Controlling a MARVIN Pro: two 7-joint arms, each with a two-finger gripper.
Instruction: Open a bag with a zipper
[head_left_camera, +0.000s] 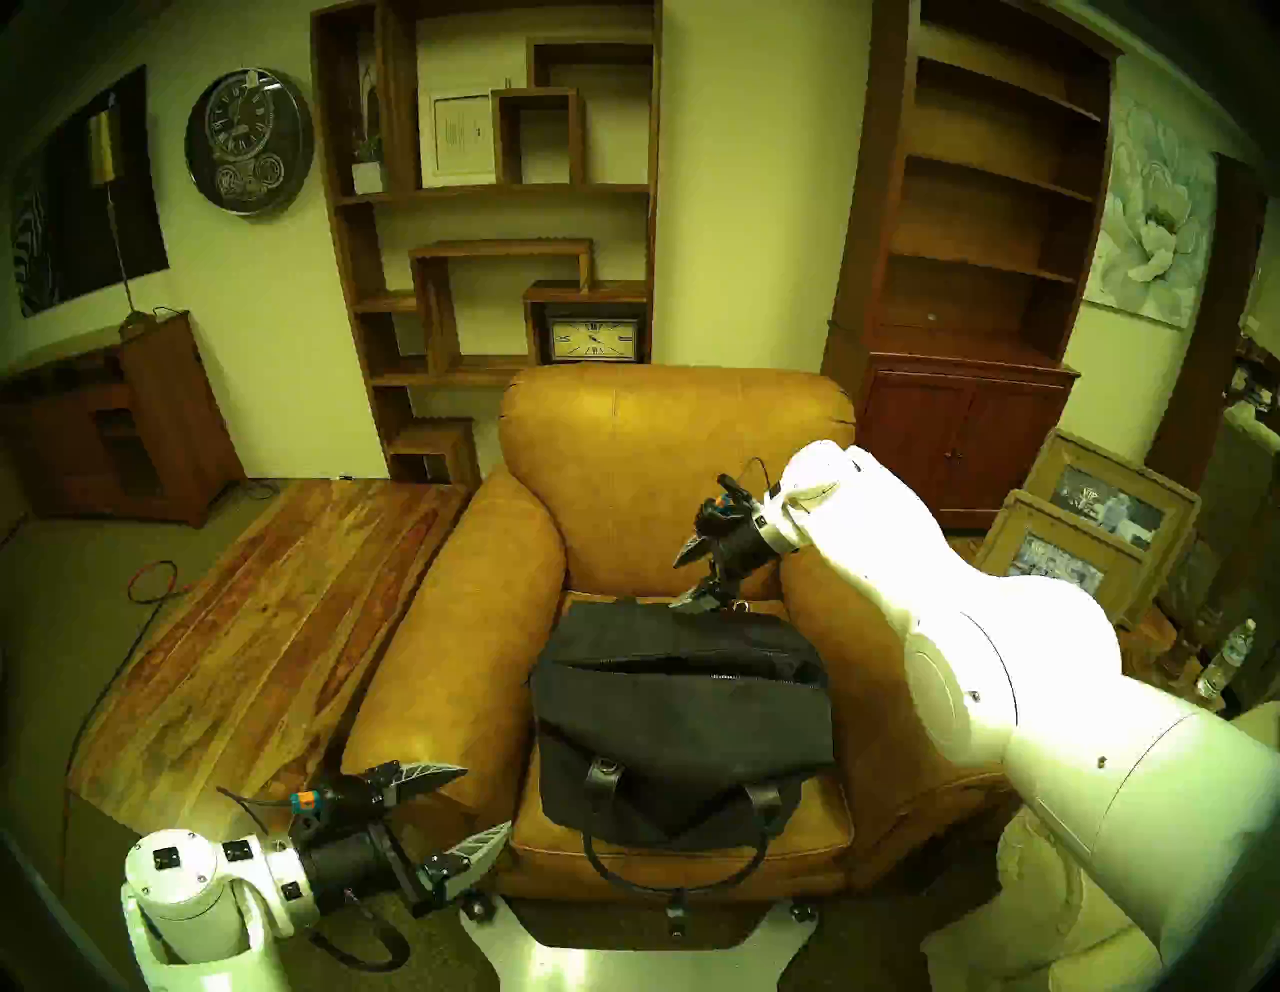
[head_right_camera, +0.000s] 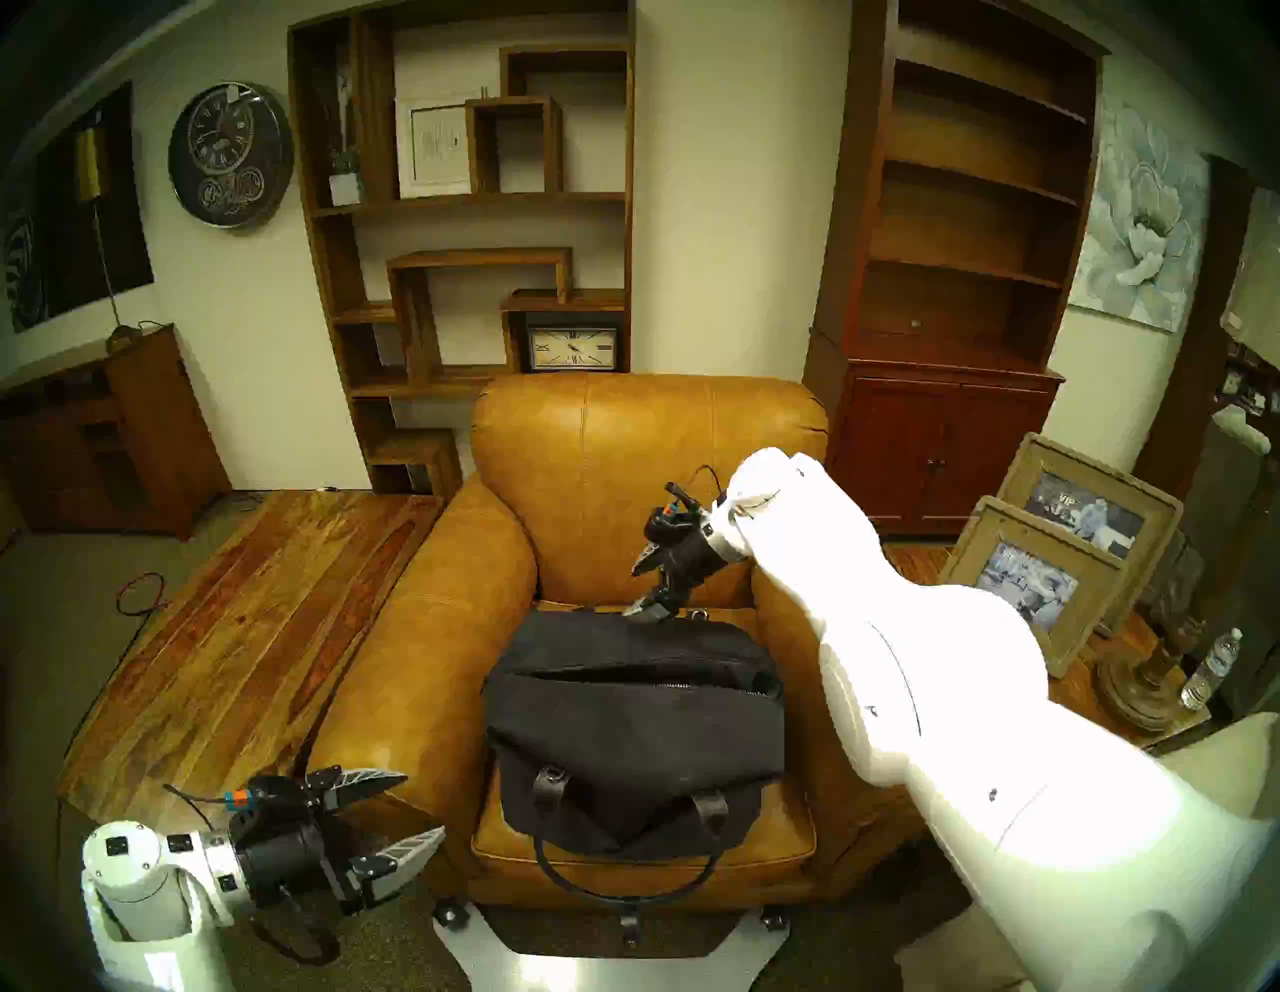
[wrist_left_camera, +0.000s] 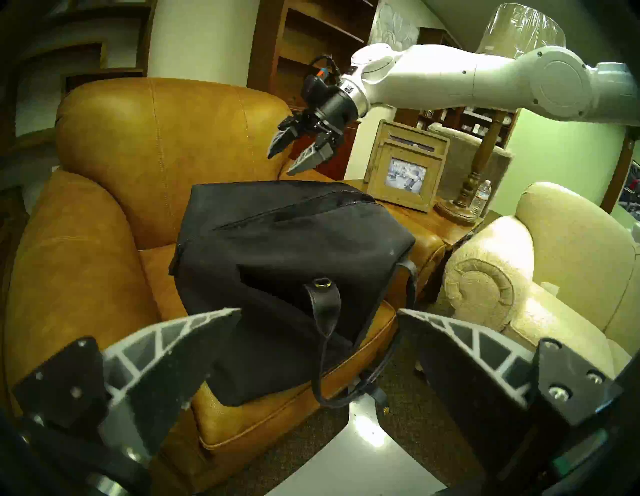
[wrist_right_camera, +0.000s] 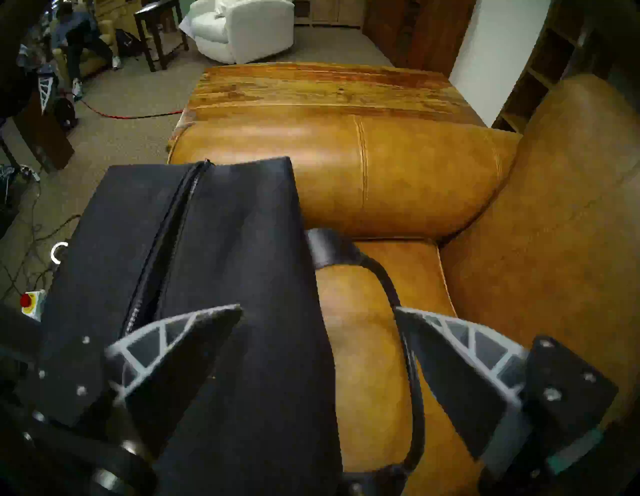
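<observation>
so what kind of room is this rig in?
Looks like a living-room set, maybe a furniture showroom: tan leather armchair holding the bag, wooden bookshelves, wall clock.

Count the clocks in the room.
2. A round black wall clock hangs left of the open shelving; a rectangular mantel clock stands on a low shelf behind the armchair. Others may be out of view.

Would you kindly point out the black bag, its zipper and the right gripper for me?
black bag (head_left_camera: 682, 748): head left view, on its front canvas panel.
zipper (head_left_camera: 699, 666): head left view, on the gaping line across the bag's top.
right gripper (wrist_left_camera: 292, 162): left wrist view, midway between its open fingertips.
</observation>
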